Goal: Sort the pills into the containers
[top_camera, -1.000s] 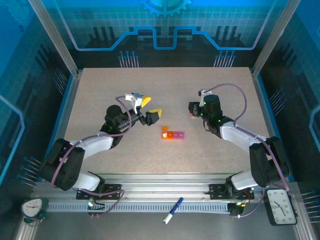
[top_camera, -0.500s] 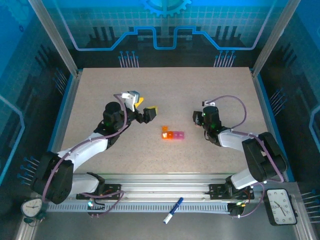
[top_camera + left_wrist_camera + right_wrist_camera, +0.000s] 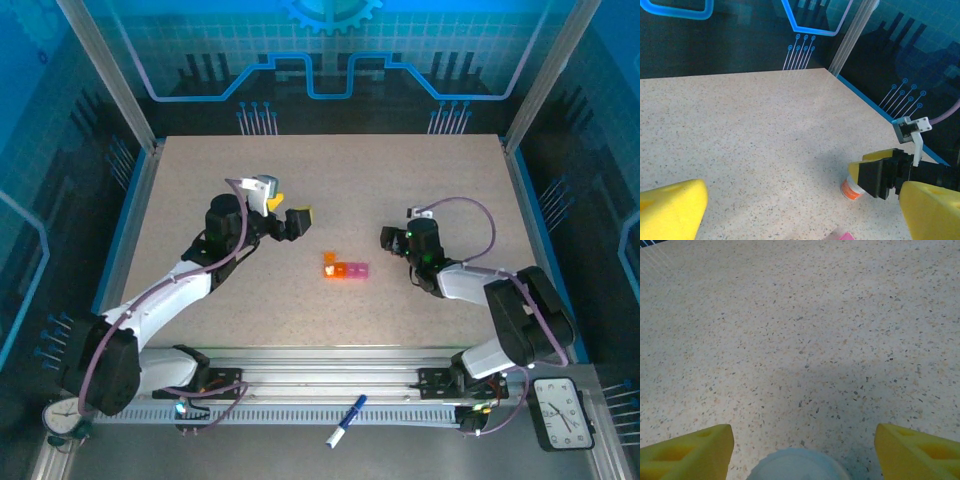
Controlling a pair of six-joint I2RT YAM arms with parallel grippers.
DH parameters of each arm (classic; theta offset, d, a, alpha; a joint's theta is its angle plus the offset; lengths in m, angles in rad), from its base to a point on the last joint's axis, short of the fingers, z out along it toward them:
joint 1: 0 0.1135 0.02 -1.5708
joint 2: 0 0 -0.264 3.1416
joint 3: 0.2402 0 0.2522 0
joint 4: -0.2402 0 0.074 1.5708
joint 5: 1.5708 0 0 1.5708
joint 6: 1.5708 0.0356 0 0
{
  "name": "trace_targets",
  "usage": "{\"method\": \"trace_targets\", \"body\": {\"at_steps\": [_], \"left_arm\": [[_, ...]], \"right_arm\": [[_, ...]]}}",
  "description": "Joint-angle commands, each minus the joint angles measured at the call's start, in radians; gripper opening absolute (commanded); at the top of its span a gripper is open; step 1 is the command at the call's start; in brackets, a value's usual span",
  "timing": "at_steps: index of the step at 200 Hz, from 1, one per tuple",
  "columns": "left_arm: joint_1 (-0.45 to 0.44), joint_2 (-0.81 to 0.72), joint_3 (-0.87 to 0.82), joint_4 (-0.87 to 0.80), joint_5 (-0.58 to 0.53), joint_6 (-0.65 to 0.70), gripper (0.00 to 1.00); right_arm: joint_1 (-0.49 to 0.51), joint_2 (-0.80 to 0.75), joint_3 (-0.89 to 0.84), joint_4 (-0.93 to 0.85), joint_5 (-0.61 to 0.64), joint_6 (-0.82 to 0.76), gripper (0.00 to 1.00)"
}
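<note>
On the speckled tabletop (image 3: 200, 180) the container strip (image 3: 346, 270) lies near the middle, between the two arms and apart from both, its orange cells to the left and its pink cells to the right. A small orange piece juts from the left end toward the far side; whether it is a raised lid cannot be told. The left hand (image 3: 288, 210) is held above the tabletop up and left of the strip, its yellow fingers (image 3: 672, 210) spread wide with nothing between them. In the left wrist view a pink corner of the strip shows at the bottom edge. The right hand (image 3: 804, 440) is low over the tabletop to the right of the strip, its fingers apart on either side of a small bottle (image 3: 852, 189) with a white cap and an orange lower part. From the right wrist view a strip of bare tabletop shows between the cap and each finger, so the bottle stands free, not pinched. A blue-and-white pen (image 3: 345, 420) lies on the frame in front of the arm bases.
</note>
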Motion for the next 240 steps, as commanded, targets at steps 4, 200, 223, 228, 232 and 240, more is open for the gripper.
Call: {"method": "trace_targets", "body": {"at_steps": [4,200,223,228,232,240], "left_arm": [[0.0,-0.016,0.028,-0.001,-0.04,-0.06,0.99],[-0.002,0.327,0.44,-0.561,-0.054,-0.015,0.97],[-0.004,0.38,0.478,-0.609,-0.048,-0.011,0.97],[-0.004,0.391,0.486,-0.618,-0.045,-0.01,0.97],[-0.005,0.4,0.491,-0.625,-0.044,-0.011,0.96],[-0.006,0.418,0.504,-0.641,-0.04,-0.008,0.95]], "right_arm": [[-0.007,-0.107,0.013,-0.062,-0.018,-0.001,0.77],[0.139,-0.07,0.43,-0.909,-0.467,-0.132,0.76],[0.161,-0.004,0.439,-0.919,-0.416,-0.132,0.76],[0.162,0.01,0.44,-0.919,-0.408,-0.13,0.76],[0.163,0.024,0.443,-0.918,-0.403,-0.131,0.76],[0.163,0.049,0.449,-0.917,-0.391,-0.128,0.76]]}}
